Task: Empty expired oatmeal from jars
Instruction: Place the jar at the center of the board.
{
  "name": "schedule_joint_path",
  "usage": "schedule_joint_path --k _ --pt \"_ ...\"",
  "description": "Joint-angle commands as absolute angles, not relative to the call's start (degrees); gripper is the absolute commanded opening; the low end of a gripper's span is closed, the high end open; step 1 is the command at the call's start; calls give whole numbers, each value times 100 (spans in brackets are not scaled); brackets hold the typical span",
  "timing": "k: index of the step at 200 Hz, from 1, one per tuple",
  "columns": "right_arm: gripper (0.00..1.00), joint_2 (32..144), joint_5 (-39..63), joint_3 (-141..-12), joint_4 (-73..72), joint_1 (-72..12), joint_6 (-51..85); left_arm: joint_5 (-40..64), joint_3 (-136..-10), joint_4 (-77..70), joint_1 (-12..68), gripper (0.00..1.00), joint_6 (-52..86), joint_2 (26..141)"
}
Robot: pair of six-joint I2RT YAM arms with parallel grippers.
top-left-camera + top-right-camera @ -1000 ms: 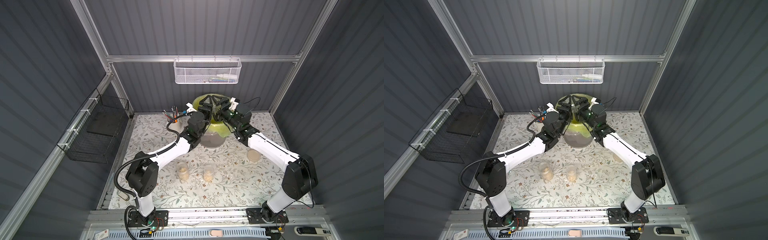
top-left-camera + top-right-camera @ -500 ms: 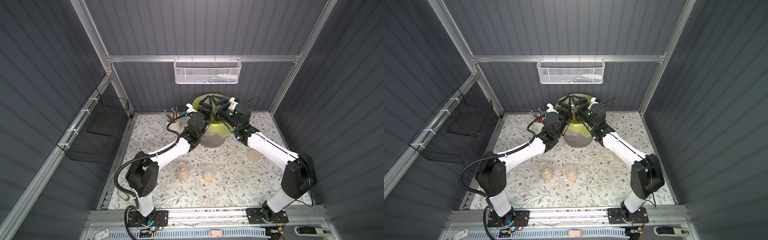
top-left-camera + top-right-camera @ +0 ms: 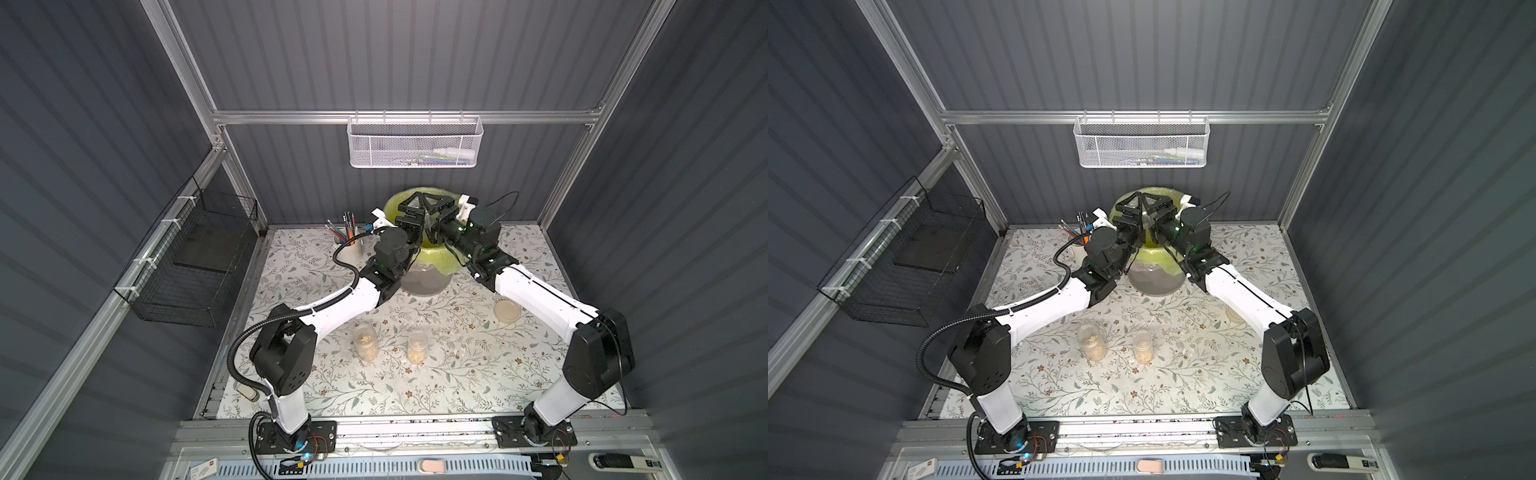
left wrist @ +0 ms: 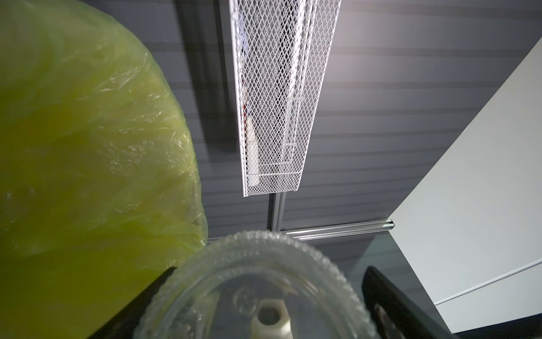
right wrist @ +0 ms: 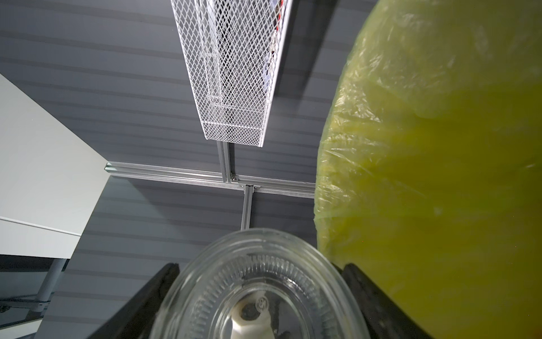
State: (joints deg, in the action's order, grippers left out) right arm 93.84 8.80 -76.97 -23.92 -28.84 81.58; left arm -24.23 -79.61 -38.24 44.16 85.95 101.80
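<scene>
Walls were ribbed dark grey | white mesh basket hung at back | black wire basket hung left | table was floral-covered

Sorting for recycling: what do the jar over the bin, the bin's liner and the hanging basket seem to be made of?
The jar: clear glass, likely; glossy, with moulded ribs in its base.
The liner: thin yellow-green plastic film, translucent and crinkled.
The basket: white-coated metal mesh, probably; diamond openings.
</scene>
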Motion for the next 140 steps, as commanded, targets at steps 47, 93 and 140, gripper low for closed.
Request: schedule_joint_path --k 47,93,140 --pt "51 9193 910 -8028 -2361 -2845 7781 -2517 -7743 -3668 4466 100 8342 9923" --pt "51 9193 963 -8156 -2257 -2769 7716 -2387 -7914 -3669 4408 100 8212 10002" --pt "51 9214 1163 -8355 -2213 -2579 7771 -2225 -8041 -3432 4298 100 7940 9937"
